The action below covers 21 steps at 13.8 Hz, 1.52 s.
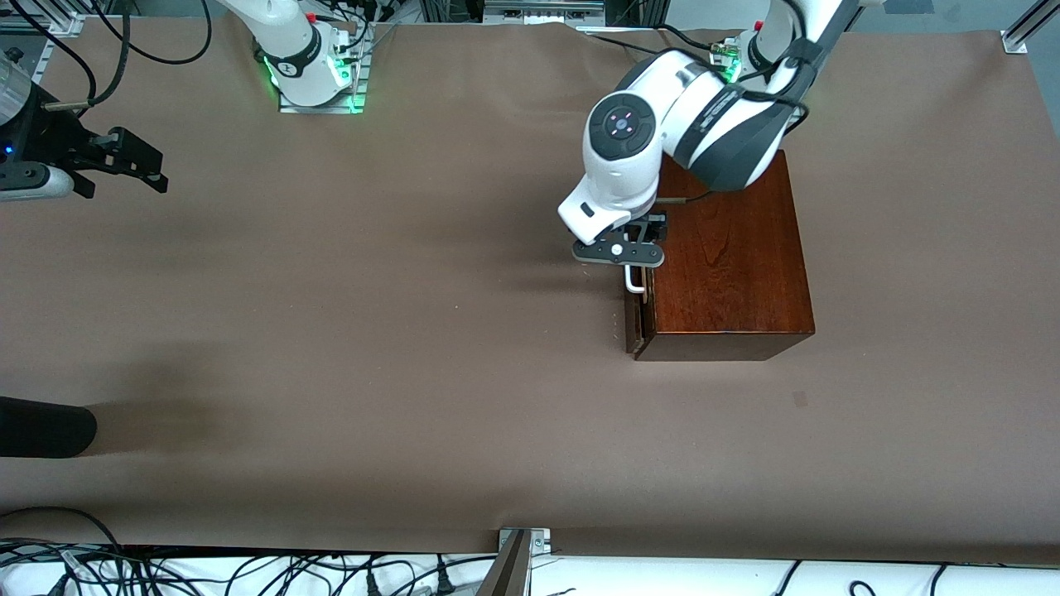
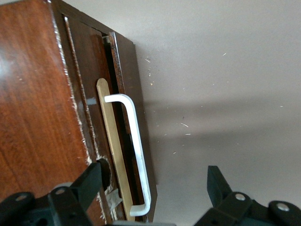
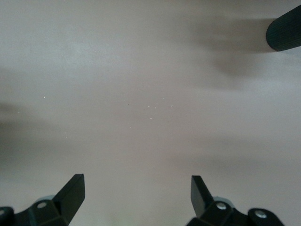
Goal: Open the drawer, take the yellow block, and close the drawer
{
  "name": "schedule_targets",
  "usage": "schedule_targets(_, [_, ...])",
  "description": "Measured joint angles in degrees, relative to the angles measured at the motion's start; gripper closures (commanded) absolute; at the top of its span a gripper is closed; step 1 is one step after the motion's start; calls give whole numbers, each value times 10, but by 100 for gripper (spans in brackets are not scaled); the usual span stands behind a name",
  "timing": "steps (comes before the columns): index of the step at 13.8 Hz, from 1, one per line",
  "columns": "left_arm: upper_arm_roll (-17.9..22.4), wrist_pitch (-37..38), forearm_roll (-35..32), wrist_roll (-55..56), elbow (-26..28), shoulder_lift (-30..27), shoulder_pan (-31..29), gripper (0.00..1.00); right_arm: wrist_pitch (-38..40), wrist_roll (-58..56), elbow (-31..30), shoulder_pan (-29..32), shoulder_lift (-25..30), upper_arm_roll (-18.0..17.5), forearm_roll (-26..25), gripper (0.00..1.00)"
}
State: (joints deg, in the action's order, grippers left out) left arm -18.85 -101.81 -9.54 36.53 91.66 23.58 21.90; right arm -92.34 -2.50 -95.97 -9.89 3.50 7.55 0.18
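The dark reddish-brown wooden box [image 1: 733, 257] stands at the left arm's end of the table. Its drawer [image 1: 638, 319] faces the right arm's end and is out by a narrow crack; a pale wood strip [image 2: 112, 141] is fixed on its front behind the handle. The white bar handle [image 1: 634, 281] runs along the drawer front and also shows in the left wrist view [image 2: 137, 150]. My left gripper [image 1: 623, 253] hangs over the handle's end, open, with one finger [image 2: 89, 181] over the box top and the other over the table. My right gripper [image 1: 142, 161] waits open [image 3: 136, 188] over bare table. The yellow block is hidden.
A black cylindrical object [image 1: 45, 426] juts in at the right arm's end, nearer the front camera, and shows in the right wrist view [image 3: 284, 35]. A metal bracket [image 1: 522, 546] sits at the table's front edge. Brown paper covers the table [image 1: 373, 331].
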Motion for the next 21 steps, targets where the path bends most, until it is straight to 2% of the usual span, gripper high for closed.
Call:
schedule_targets(9, [0,-24,-66,82,1,61,36,0,0,0,0,0,-1,0,0,0])
schedule_targets(18, [0,-24,-84,114,6,87,40,0,0,0,0,0,-3,2,0,0])
schedule_targets(21, [0,-24,-108,130,17,92,52,0,0,0,0,0,-3,2,0,0])
